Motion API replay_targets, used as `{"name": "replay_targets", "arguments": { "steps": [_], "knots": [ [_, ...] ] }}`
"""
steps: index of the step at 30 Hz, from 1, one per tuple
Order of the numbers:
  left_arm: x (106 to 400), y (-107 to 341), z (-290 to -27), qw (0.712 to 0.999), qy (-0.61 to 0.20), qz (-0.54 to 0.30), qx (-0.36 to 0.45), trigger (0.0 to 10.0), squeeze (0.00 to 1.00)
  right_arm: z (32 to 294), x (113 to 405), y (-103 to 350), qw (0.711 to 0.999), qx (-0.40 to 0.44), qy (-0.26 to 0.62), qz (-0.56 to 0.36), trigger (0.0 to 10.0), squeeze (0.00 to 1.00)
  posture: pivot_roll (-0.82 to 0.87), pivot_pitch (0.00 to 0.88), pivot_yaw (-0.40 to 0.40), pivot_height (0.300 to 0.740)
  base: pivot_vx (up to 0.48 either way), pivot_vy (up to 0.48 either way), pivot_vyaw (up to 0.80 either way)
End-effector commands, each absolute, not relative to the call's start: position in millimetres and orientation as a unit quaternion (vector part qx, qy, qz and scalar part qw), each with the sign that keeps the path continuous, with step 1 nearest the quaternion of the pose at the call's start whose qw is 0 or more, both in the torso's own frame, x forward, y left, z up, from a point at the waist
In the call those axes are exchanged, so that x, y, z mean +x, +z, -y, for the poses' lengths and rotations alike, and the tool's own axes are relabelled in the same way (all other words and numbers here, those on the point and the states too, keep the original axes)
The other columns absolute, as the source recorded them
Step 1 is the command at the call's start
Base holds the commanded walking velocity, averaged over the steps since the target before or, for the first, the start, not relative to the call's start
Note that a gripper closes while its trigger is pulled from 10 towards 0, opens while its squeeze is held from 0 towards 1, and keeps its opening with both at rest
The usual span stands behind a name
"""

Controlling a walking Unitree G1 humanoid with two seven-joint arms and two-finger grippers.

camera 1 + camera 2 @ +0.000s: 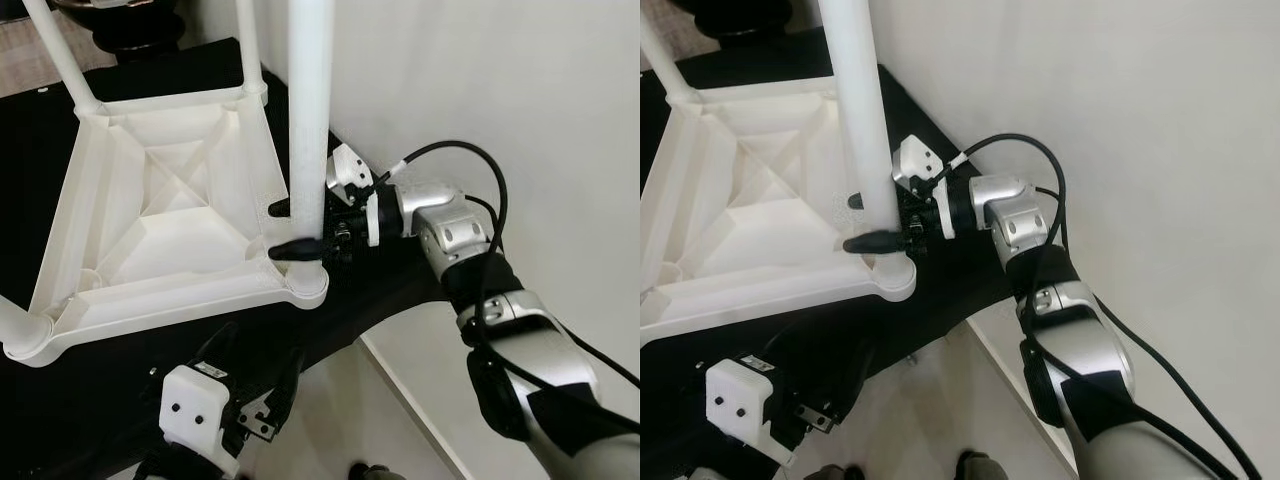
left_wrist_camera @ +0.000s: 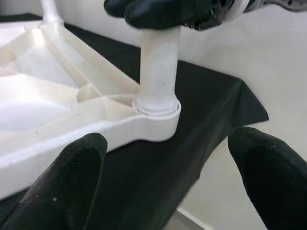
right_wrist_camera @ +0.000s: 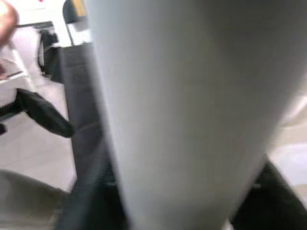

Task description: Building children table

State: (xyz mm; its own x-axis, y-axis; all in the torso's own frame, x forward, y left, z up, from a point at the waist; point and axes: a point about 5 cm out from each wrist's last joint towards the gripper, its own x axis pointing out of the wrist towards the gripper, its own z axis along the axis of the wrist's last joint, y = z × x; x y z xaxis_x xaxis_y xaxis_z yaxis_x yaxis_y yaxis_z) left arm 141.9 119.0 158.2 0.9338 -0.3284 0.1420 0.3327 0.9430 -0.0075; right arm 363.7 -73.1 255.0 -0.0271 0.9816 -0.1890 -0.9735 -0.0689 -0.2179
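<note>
Tabletop (image 1: 150, 215) lying upside down on black cloth (image 1: 110, 400), ribbed underside up, near right corner at the cloth's edge. Leg (image 1: 308, 130) standing upright in that corner's socket (image 1: 303, 283); two more legs (image 1: 62, 55) rising from the far corners, another leg at the near left.

Right gripper (image 1: 296, 228) clamped round the leg low down, just above the socket, one black finger on each side. Left gripper (image 2: 168, 158) hovering low at the near edge of the cloth, fingers (image 2: 62, 177) spread wide, holding nothing, aimed at the socket.

Step in hand, by the look of it: seating this leg fully. Best done by keeping the leg plumb and pressing straight down along its axis, perhaps with a slight twist; any sideways lean likely to bind in the collar or drag the top over the cloth edge. Worth bracing the frame with the free gripper.

White moulded plastic throughout, matte, slightly scuffed; round tube leg, round collar, diagonal stiffening ribs. Cloth smooth, draped over the corner.
</note>
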Motion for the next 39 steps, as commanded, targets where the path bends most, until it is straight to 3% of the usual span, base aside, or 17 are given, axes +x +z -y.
{"name": "replay_targets", "arguments": {
  "steps": [1, 10, 12, 14, 15, 16, 17, 18, 19, 20, 24, 26, 32, 33, 36, 37, 39],
  "knots": [
    [138.3, 160.3, -118.3, 0.983, -0.168, 0.068, -0.015, 10.0, 0.0, 72.7, 364.4, 256.3, 0.672, -0.148, 0.726, 0.016, 0.0, 0.0, 0.13, 0.256, -0.042, 0.74, 0.0, 0.0, 0.0],
    [137.2, 161.5, -118.0, 0.984, -0.167, 0.067, -0.015, 10.0, 0.0, 78.2, 367.4, 256.2, 0.663, -0.147, 0.734, 0.018, 0.0, 0.0, 0.12, 0.26, -0.041, 0.74, 0.0, 0.0, 0.0],
    [138.0, 161.4, -117.8, 0.983, -0.167, 0.068, -0.017, 10.0, 0.0, 85.8, 370.9, 258.1, 0.707, -0.157, 0.688, 0.04, 0.0, 0.0, 0.11, 0.258, -0.046, 0.74, 0.0, 0.0, 0.0],
    [138.5, 161.2, -117.5, 0.983, -0.167, 0.068, -0.017, 10.0, 0.0, 88.3, 371.9, 258.7, 0.719, -0.159, 0.675, 0.046, 0.0, 0.0, 0.11, 0.256, -0.051, 0.74, 0.0, 0.0, 0.0],
    [139.0, 161.2, -117.4, 0.983, -0.167, 0.068, -0.017, 10.0, 0.0, 90.8, 374.6, 257.3, 0.754, -0.146, 0.639, 0.05, 0.0, 0.0, 0.1, 0.257, -0.056, 0.74, 0.0, 0.0, 0.0],
    [139.7, 161.4, -117.6, 0.983, -0.166, 0.07, -0.017, 10.0, 0.0, 90.3, 376.1, 245.0, 0.828, -0.119, 0.546, 0.044, 0.0, 0.0, 0.09, 0.257, -0.062, 0.74, 0.0, 0.0, 0.0],
    [140.2, 161.6, -117.8, 0.983, -0.166, 0.071, -0.017, 10.0, 0.0, 93.9, 375.4, 236.3, 0.878, -0.102, 0.467, 0.037, 0.0, 0.0, 0.09, 0.257, -0.062, 0.74, 0.0, 0.0, 0.0],
    [140.2, 161.6, -117.8, 0.983, -0.166, 0.071, -0.017, 10.0, 0.0, 93.9, 375.4, 236.3, 0.878, -0.102, 0.467, 0.037, 0.0, 0.0, 0.09, 0.257, -0.062, 0.74, 0.0, 0.0, 0.0],
    [140.9, 161.6, -118.7, 0.983, -0.166, 0.071, -0.017, 10.0, 0.0, 99.1, 362.8, 216.4, 0.945, -0.107, 0.309, 0.015, 0.0, 0.0, 0.07, 0.26, -0.058, 0.74, 0.0, 0.0, 0.0],
    [141.7, 162.2, -119.7, 0.983, -0.167, 0.073, -0.017, 10.0, 0.0, 95.0, 337.1, 198.3, 0.96, -0.102, 0.262, -0.008, 0.0, 0.0, 0.07, 0.26, -0.05, 0.74, 0.0, 0.0, 0.0],
    [146.0, 163.1, -120.5, 0.982, -0.171, 0.075, -0.017, 10.0, 0.0, 70.6, 294.2, 182.9, 0.958, -0.103, 0.266, -0.007, 0.0, 0.0, 0.06, 0.263, -0.034, 0.74, 0.0, 0.0, 0.0],
    [150.2, 160.3, -120.6, 0.981, -0.177, 0.074, -0.02, 10.0, 0.0, 50.8, 302.2, 177.1, 0.95, -0.089, 0.299, -0.009, 0.0, 0.0, 0.07, 0.219, -0.032, 0.74, 0.0, 0.0, 0.0],
    [153.8, 158.4, -121.8, 0.982, -0.175, 0.075, -0.02, 10.0, 0.0, 38.6, 309.6, 174.4, 0.942, -0.079, 0.326, -0.019, 0.0, 0.0, 0.09, 0.199, -0.045, 0.74, 0.0, 0.0, 0.0],
    [155.4, 158.4, -123.0, 0.983, -0.167, 0.078, -0.016, 10.0, 0.0, 34.6, 310.1, 176.1, 0.936, -0.088, 0.34, -0.024, 10.0, 0.0, 0.1, 0.198, -0.05, 0.74, 0.0, 0.0, 0.0],
    [157.1, 158.8, -124.5, 0.984, -0.156, 0.083, -0.011, 10.0, 0.0, 28.8, 308.8, 180.7, 0.92, -0.087, 0.381, -0.025, 10.0, 0.0, 0.1, 0.188, -0.056, 0.74, 0.0, 0.0, 0.0],
    [158.0, 158.8, -124.9, 0.985, -0.15, 0.085, -0.009, 10.0, 0.0, 26.6, 309.5, 191.4, 0.891, -0.067, 0.449, 0.0, 10.0, 1.0, 0.1, 0.184, -0.06, 0.74, 0.0, 0.0, 0.0],
    [158.7, 158.4, -124.5, 0.985, -0.151, 0.085, -0.01, 10.0, 0.0, 27.9, 307.0, 200.9, 0.868, -0.059, 0.494, 0.012, 10.0, 1.0, 0.1, 0.182, -0.061, 0.74, 0.0, 0.0, 0.0]
  ]
}}
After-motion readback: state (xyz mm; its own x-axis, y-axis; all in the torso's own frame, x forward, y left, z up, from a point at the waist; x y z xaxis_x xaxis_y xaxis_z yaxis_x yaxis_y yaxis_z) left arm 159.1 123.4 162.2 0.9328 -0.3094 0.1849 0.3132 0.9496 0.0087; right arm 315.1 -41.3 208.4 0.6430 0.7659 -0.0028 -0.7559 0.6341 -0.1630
